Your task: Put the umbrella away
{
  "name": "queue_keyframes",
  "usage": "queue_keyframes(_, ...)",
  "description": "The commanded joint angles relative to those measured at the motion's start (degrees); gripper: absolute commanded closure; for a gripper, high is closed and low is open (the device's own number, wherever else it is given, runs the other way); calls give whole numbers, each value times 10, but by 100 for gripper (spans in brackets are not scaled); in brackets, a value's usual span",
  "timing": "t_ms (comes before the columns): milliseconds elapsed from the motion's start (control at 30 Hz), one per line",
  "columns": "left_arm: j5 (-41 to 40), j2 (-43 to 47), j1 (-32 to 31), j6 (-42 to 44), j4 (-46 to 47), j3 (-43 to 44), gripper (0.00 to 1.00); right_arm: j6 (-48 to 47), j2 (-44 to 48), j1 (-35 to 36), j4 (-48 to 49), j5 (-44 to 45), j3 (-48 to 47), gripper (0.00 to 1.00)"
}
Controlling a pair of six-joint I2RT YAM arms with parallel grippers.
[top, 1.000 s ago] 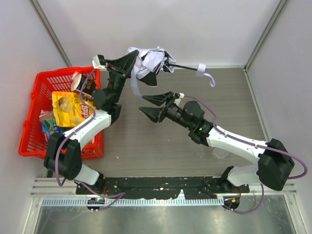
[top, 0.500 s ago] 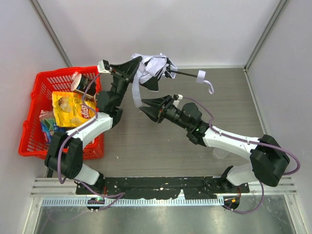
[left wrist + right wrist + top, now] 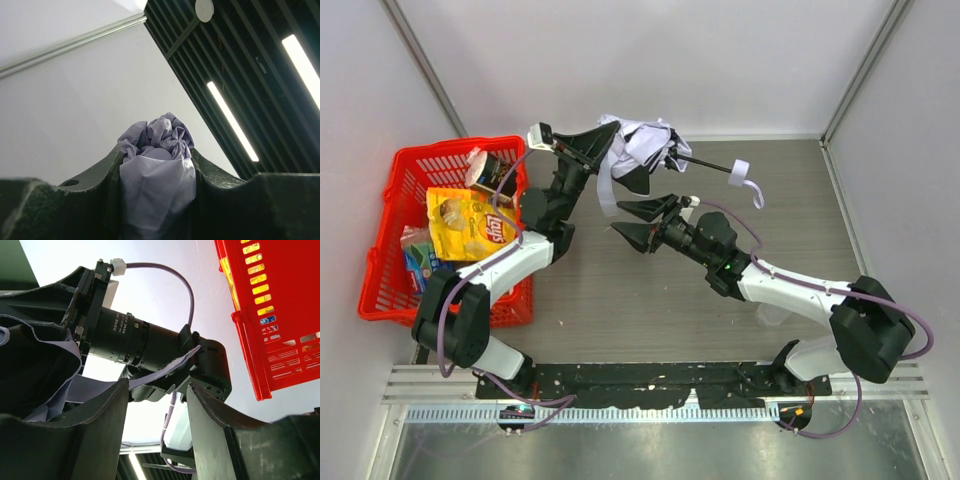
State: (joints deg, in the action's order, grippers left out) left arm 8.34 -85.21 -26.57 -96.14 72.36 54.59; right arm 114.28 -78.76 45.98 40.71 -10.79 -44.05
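Grey wood-grain tabletop (image 3: pixel 620 310), white walls all round. Pale lavender-grey fabric umbrella (image 3: pixel 642 140) is held up off the surface at far centre, with the canopy bunched and loose rather than wrapped. A thin black shaft (image 3: pixel 705 160) runs right out of the bundle to a small light grey handle (image 3: pixel 738 169). A lavender wrist strap (image 3: pixel 756 193) dangles from the handle.

Left gripper (image 3: pixel 618 150) is pinching the canopy; its wrist view shows cloth wadded between the fingers (image 3: pixel 75 200). Right gripper (image 3: pixel 623 220) sits just near of the bundle with its tips pointing left and its jaws spread, gripping nothing. A loose lavender fabric strip (image 3: pixel 165 371) hangs across its wrist view, unpinched.

Handling, as a judgement:
- The umbrella is light overall.
- The cloth is soft and slick, so it can creep through a pinch and will flop.
- The shaft is stiff but thin, and the ribs likely bend if squeezed hard.
- The better hold is the shaft right beside the canopy, or the handle, not more fabric.
- The strap and the hanging strip could snag.

Red plastic lattice basket (image 3: pixel 378 240) is at the left edge and already fairly full. It holds a yellow crisp bag (image 3: pixel 465 222) on top, a blue-green packet (image 3: pixel 420 258) under it, and a dark container (image 3: pixel 485 168) at the far end that is too small to identify. If the umbrella is meant for the basket, it would have to lie on top of these, and the shaft would probably overhang.
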Motion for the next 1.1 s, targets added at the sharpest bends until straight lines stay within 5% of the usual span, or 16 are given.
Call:
queue_keyframes(0, 9, 17, -6, -17, 161, 27, 100, 140, -9, -2, 40, -20, -30, 44)
queue_keyframes(433, 26, 28, -6, -27, 162, 28, 100, 145, -39, -9, 52, -78, -51, 45)
queue_keyframes(633, 38, 35, -6, -28, 161, 31, 100, 151, -21, -16, 51, -51, -21, 25)
queue_keyframes(1067, 55, 7, -18, -33, 161, 44, 100, 152, 4, -17, 38, -41, -17, 37)
